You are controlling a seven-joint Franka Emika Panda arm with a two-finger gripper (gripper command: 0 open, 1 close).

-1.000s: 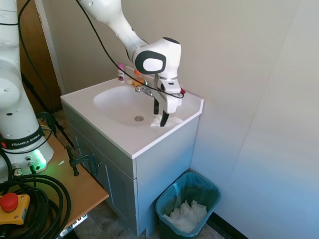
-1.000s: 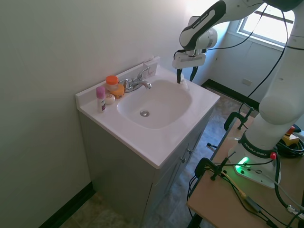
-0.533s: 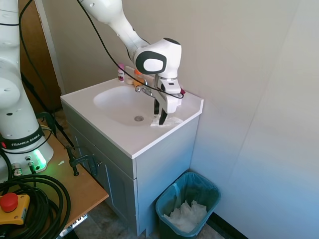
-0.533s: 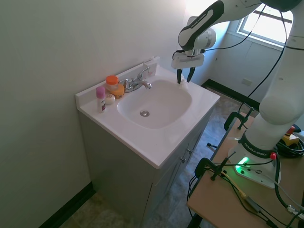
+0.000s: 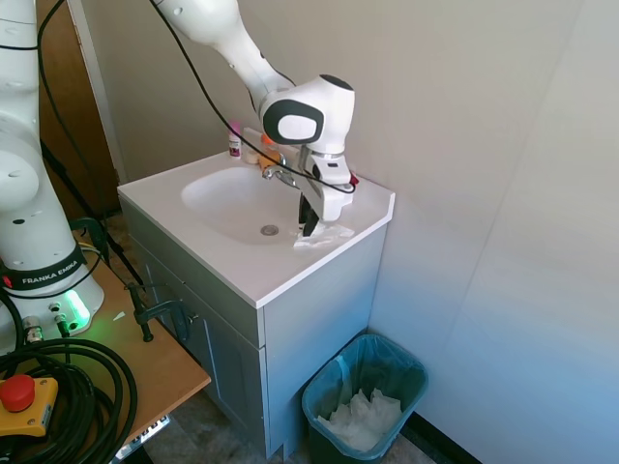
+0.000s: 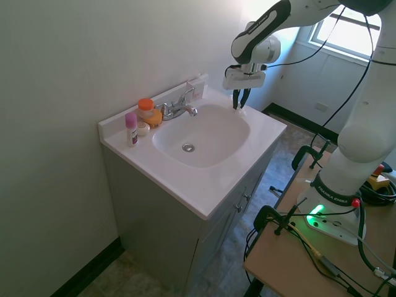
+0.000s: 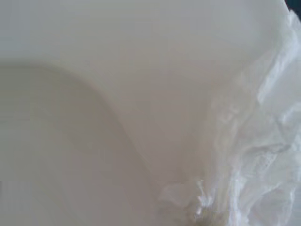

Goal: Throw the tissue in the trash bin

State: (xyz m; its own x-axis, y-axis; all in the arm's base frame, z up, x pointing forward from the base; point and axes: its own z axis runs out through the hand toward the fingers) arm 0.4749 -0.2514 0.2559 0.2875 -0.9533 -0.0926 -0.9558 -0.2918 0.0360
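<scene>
I'm looking at a small bathroom with plain pale walls, where a grey vanity cabinet (image 5: 290,338) carries a glossy white countertop (image 5: 242,266) with a smooth oval basin (image 5: 227,198) moulded into it. On the floor beside the cabinet stands the trash bin (image 5: 365,401), teal plastic, rounded at the corners and narrowing toward its base, lined with a thin filmy bag and already holding a heap of crumpled white paper (image 5: 363,418). At the back of the counter I see a chrome faucet (image 6: 178,108), an orange-capped container (image 6: 146,109) and a small pink-topped bottle (image 6: 130,127). The gripper (image 5: 309,228) hangs straight down over the counter corner nearest the wall, fingers drawn close together and pinched on the tissue (image 5: 324,235), which lies just off the basin's rim and seems to rest on the counter. In the wrist view the tissue (image 7: 256,155) is thin, wrinkled and ragged-edged, almost the same white as the surface. I judge it to be nearly weightless, soft and limp, so it should crush easily and may tear or slip if only a loose flap is caught; the bunched middle looks like the safest hold. On that slick surface it could slide rather than lift.
</scene>
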